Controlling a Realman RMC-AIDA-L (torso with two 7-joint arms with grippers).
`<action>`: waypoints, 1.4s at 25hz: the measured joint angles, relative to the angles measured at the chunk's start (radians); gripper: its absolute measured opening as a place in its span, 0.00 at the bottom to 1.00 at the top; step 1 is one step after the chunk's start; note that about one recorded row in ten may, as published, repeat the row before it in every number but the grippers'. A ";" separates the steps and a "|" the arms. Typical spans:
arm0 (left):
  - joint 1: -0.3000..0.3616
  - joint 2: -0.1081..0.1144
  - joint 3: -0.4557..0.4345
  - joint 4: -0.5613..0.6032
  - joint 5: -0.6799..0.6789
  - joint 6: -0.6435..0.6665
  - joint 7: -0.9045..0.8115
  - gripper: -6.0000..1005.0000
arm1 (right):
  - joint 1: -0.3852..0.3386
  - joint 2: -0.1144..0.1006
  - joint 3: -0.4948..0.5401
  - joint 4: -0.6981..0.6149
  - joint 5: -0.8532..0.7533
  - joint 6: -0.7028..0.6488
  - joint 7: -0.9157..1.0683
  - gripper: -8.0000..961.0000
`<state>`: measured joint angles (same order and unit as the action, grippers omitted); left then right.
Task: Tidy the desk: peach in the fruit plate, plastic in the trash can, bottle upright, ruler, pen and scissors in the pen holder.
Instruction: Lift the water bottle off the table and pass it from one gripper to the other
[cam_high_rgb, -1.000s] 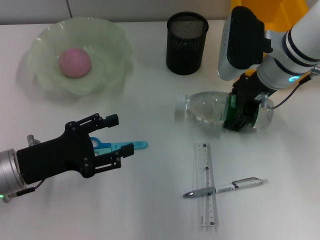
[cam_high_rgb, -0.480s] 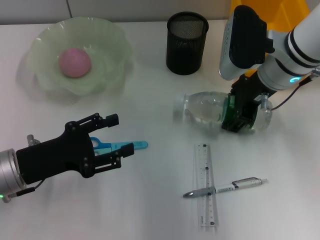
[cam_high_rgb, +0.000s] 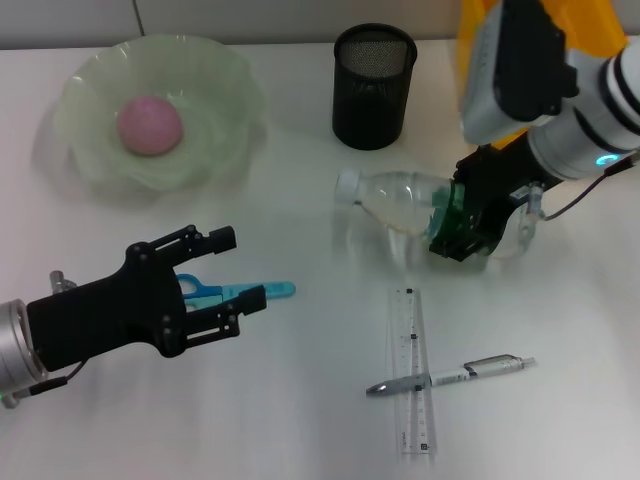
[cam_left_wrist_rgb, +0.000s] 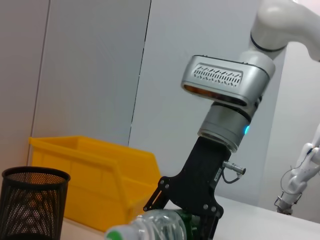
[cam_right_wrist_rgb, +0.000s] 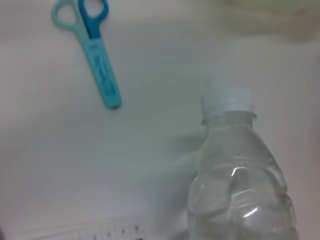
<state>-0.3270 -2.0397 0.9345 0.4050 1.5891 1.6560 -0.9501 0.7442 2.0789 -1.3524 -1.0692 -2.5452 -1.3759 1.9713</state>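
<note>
My right gripper (cam_high_rgb: 465, 225) is shut on the base end of a clear plastic bottle (cam_high_rgb: 400, 195). The bottle is tilted, its white cap end pointing left and lifted off the table; it also shows in the right wrist view (cam_right_wrist_rgb: 240, 175) and the left wrist view (cam_left_wrist_rgb: 155, 227). My left gripper (cam_high_rgb: 243, 268) is open, hovering over blue scissors (cam_high_rgb: 250, 291) that lie flat on the table. A pink peach (cam_high_rgb: 150, 124) sits in the green fruit plate (cam_high_rgb: 215, 90). A clear ruler (cam_high_rgb: 413, 370) lies at the front with a pen (cam_high_rgb: 470, 371) across it. The black mesh pen holder (cam_high_rgb: 373, 90) stands behind the bottle. No plastic scrap shows.
A yellow bin (cam_high_rgb: 590, 20) stands at the back right behind my right arm, and shows in the left wrist view (cam_left_wrist_rgb: 100, 175). The table is white. The scissors also show in the right wrist view (cam_right_wrist_rgb: 97, 60).
My right gripper has risen and turned with the bottle; the cap end has lifted off the table and swung up and left. The left arm has barely moved.
</note>
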 joint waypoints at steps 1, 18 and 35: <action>0.000 0.000 -0.004 0.000 -0.001 0.002 -0.002 0.66 | -0.011 0.000 0.009 -0.010 0.010 0.000 -0.008 0.80; -0.007 -0.015 -0.042 0.000 -0.004 0.020 -0.046 0.66 | -0.163 0.001 0.195 -0.020 0.329 0.010 -0.268 0.80; -0.028 -0.026 -0.100 -0.057 -0.064 0.053 -0.072 0.66 | -0.218 0.001 0.299 0.403 0.876 0.009 -0.777 0.80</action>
<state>-0.3550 -2.0656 0.8343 0.3485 1.5251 1.7086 -1.0216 0.5261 2.0799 -1.0530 -0.6661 -1.6693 -1.3670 1.1948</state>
